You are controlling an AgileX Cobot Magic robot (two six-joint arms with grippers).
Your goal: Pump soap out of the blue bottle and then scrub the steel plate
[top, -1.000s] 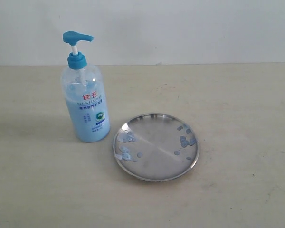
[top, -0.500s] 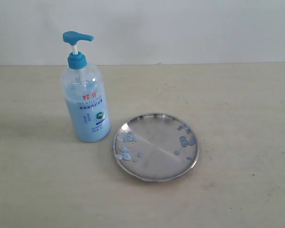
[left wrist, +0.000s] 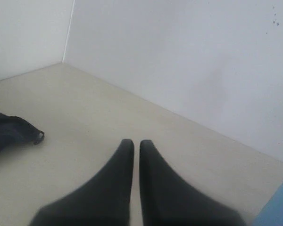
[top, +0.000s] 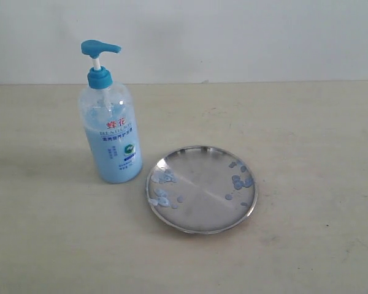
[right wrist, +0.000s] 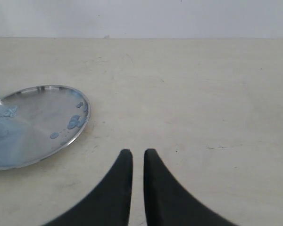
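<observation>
The blue bottle [top: 112,131] stands upright on the beige table, its bright blue pump head [top: 99,48] up and pointing right. Just right of it lies the steel plate [top: 202,188], speckled with pale-blue soap blobs [top: 241,180] along its left and right sides. Neither gripper shows in the exterior view. My left gripper [left wrist: 133,143] is shut and empty over bare table near a wall corner; a blue sliver of the bottle [left wrist: 279,207] shows at the frame's edge. My right gripper [right wrist: 138,152] is shut and empty, off to one side of the plate [right wrist: 35,125].
A white wall [top: 233,37] backs the table [top: 306,135]. A dark object [left wrist: 12,133] lies on the table in the left wrist view.
</observation>
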